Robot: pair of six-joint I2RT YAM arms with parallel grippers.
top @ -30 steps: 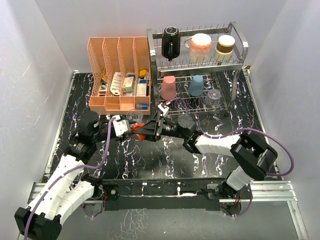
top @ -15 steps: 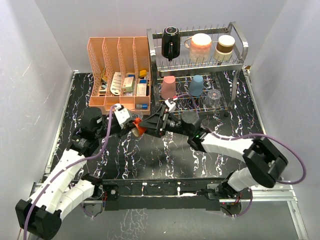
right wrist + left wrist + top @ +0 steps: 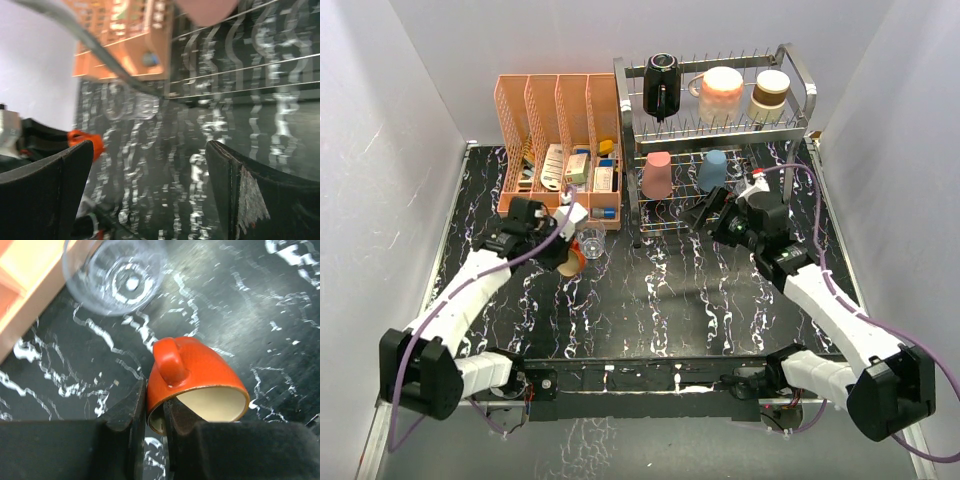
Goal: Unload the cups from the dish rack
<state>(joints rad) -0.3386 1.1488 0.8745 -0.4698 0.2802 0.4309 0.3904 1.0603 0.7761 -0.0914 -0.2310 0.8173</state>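
Left claw (image 3: 567, 245): clamped on the orange-red cup (image 3: 569, 264). The top camera places it over the left half of the desk (image 3: 660, 300), just in front of the near edge of the peach organizer (image 3: 545, 205). A clear glass (image 3: 590, 242) stands just beside the cup, on its right. Right claw (image 3: 708, 214): spread wide, holding nothing, at the front of the lower tier of the dish rack (image 3: 802, 80), which occupies the far right corner of the desk. The lower tier carries a pink tumbler (image 3: 656, 175) and a blue tumbler (image 3: 712, 170). The upper tier carries a black mug (image 3: 660, 85), a peach mug (image 3: 722, 92) and a cream and brown jar (image 3: 770, 95). Left wrist camera: the two fingers (image 3: 125, 410) pinch the cup wall at the rim, one outside and one inside. The cup is tipped on its side with the handle uppermost and the cream interior toward the lens (whether it touches the desk cannot be told). The clear glass sits beyond it, next to the organizer corner. Right wrist camera: the view is blurred. Both fingers (image 3: 45, 192) stand far apart with only desk surface between them. The pink tumbler's edge, rack wires and the organizer show at the top, and the orange-red cup at the far left.
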